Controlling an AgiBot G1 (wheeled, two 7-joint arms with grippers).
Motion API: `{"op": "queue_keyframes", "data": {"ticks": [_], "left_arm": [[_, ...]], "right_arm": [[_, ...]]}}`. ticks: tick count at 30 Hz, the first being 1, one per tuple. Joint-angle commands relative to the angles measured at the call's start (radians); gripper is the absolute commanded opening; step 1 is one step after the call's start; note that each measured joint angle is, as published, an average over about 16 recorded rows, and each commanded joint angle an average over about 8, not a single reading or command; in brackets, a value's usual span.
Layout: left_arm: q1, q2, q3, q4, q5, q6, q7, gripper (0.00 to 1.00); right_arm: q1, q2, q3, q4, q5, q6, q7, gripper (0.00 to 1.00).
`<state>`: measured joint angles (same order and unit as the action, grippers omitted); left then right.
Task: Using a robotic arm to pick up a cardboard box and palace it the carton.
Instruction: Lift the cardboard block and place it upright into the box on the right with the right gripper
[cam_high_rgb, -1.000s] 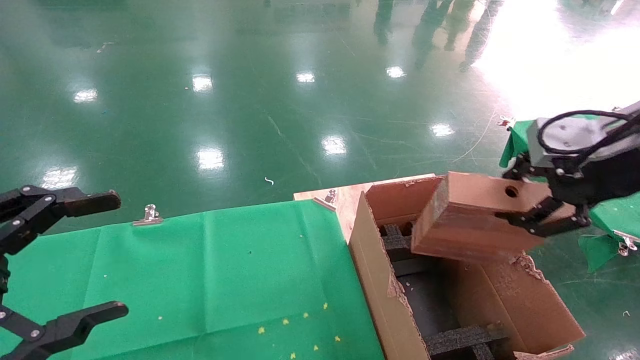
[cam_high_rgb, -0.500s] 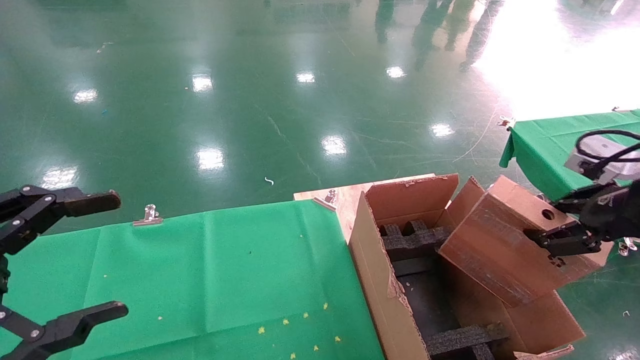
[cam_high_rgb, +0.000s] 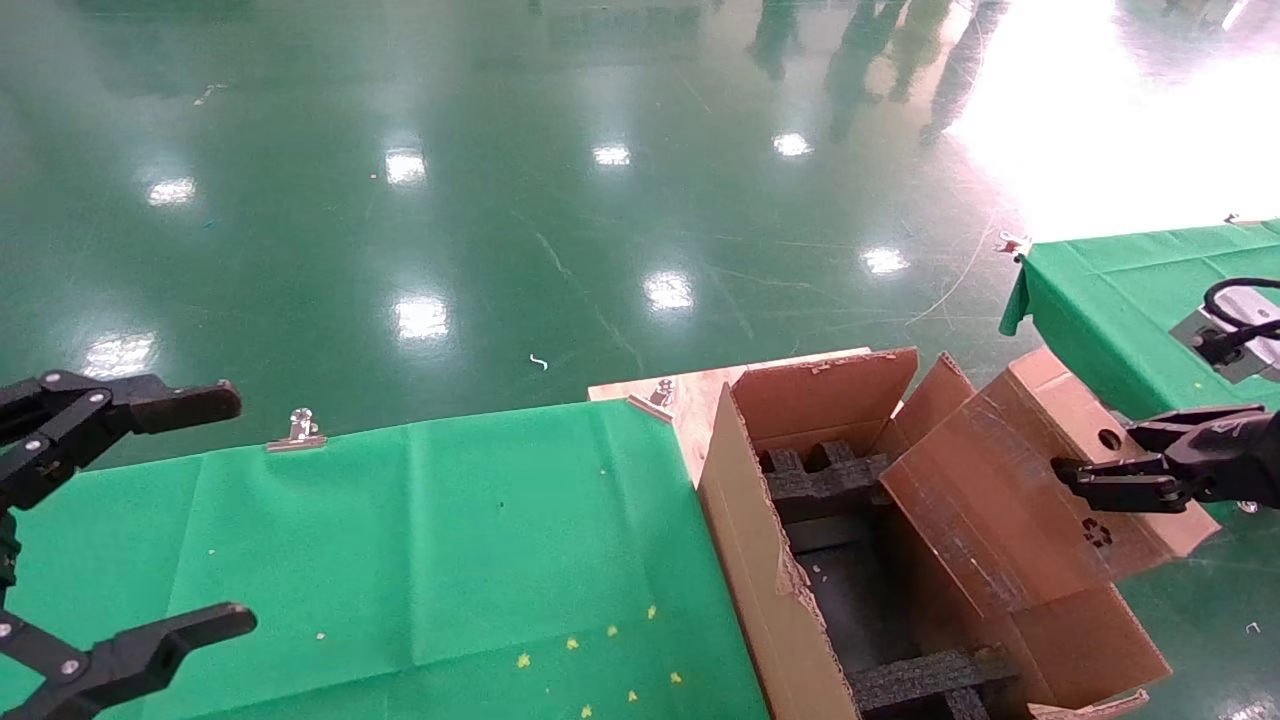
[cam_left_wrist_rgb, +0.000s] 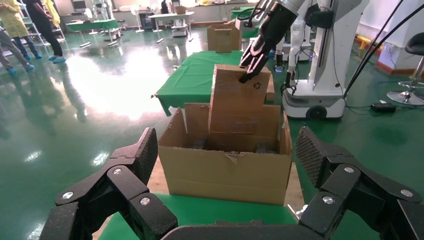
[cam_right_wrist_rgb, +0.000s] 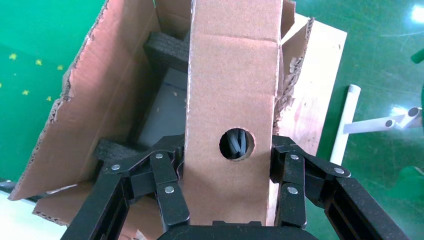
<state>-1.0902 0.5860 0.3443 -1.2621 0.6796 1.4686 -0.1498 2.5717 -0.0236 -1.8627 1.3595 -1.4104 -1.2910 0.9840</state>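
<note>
Clamping the cardboard box (cam_high_rgb: 1010, 500) by its two broad faces, the right gripper (cam_high_rgb: 1110, 478) of the robotic arm (cam_left_wrist_rgb: 272, 25) holds it tilted over the carton (cam_high_rgb: 760, 580), the box's lower end already dipped inside the carton's open top. The box's round hole (cam_right_wrist_rgb: 236, 144) sits right between the gripper's fingers (cam_right_wrist_rgb: 167, 187), and the recycling mark (cam_high_rgb: 1097, 532) lies just below them on the taped face. Ahead of the gripper, the box leans close along the carton's flap nearest the gripper, its own far corner near the carton's back flap (cam_high_rgb: 825, 395). Beyond the box, away from the gripper, the carton's interior stays open down to black foam inserts (cam_high_rgb: 925, 677), and a ragged torn edge (cam_high_rgb: 795, 585) runs along the opposite wall. On the far side of that wall lies the green worktop (cam_high_rgb: 400, 560). The left gripper (cam_high_rgb: 115, 520) hangs well apart over that worktop's outer end, its jaws spread wide and holding nothing. Behind the right gripper a second green-draped worktop (cam_high_rgb: 1110, 300) stands close by.
</note>
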Motion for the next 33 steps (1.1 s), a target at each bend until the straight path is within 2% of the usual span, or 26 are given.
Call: {"op": "queue_keyframes", "data": {"ticks": [1,15,33], "left_arm": [[0.000,0.000,0.000,0.000,0.000,0.000,0.000,1.00],[0.000,0.000,0.000,0.000,0.000,0.000,0.000,1.00],[0.000,0.000,0.000,0.000,0.000,0.000,0.000,1.00]], "right_arm": [[-0.001,0.006,-0.002,0.003,0.003,0.007,0.005,0.00],[-0.010,-0.019,-0.005,-0.024,0.010,-0.004,0.011,0.00],[-0.141,-0.078,-0.113,-0.004,-0.114,0.223,0.297,0.00]]}}
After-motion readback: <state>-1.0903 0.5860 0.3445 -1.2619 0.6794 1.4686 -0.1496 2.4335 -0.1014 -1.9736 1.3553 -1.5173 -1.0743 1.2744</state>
